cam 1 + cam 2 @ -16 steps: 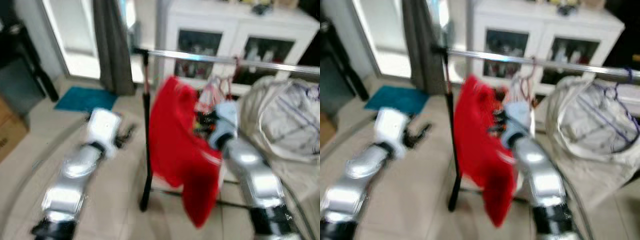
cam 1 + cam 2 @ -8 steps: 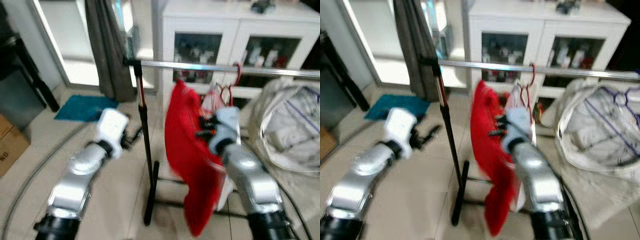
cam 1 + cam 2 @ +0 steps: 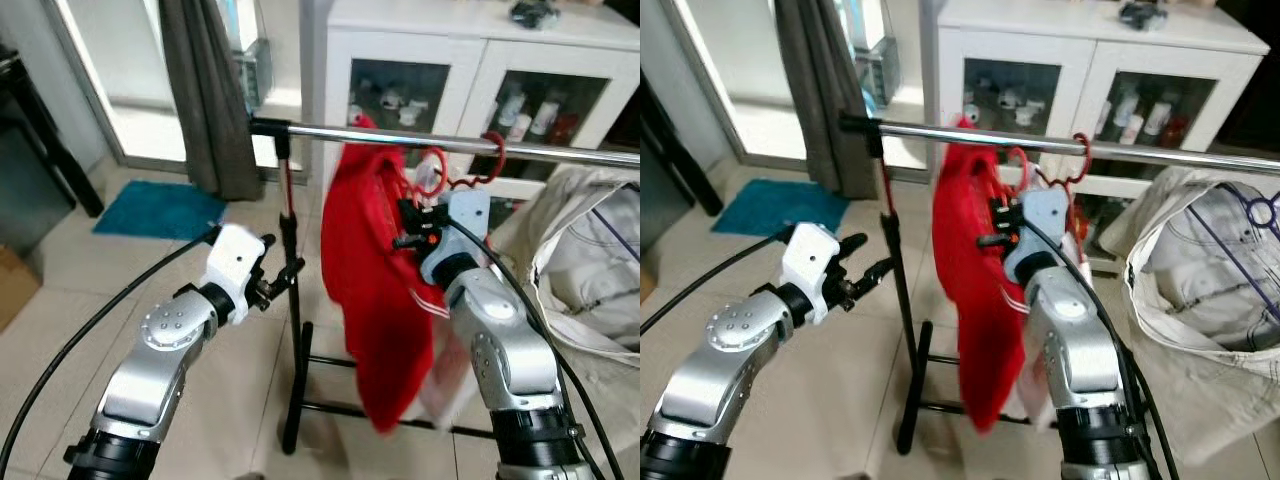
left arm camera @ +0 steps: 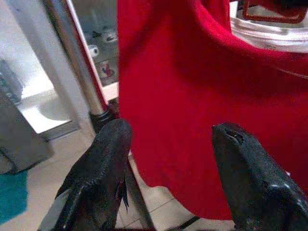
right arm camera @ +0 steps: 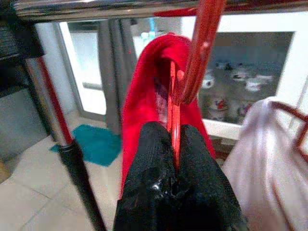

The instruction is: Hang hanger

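Two black fingers of the right gripper point(image 5: 174, 168) are clenched on the thin red wire of a red hanger point(image 5: 199, 53), just under the chrome rail point(image 3: 450, 142) of a clothes rack. From the right wrist view the hanger's hook rises from between the fingers up to the rail's underside; from the head views a red hook point(image 3: 488, 160) curls over the rail just right of the gripper point(image 3: 412, 225). A red garment point(image 3: 372, 290) hangs on the hanger, draping down well below the rail, just left of the right arm and beside the rack's black upright post point(image 3: 292, 330). A pale garment shows behind it, partly hidden.

The left gripper point(image 3: 277, 282) is held out low, near the post, its fingers point(image 4: 103, 168) spread apart and holding nothing; the left wrist view looks between them at the red cloth and the post's chrome upper section.

Behind the rack stands a white cabinet point(image 3: 1080, 60) with glass doors and small items inside. A large cream bag point(image 3: 1205, 300) of fabric sits at the right on the tiled floor. A grey curtain point(image 3: 205, 95) hangs at the back left, with a teal mat point(image 3: 150, 208) on the floor below it
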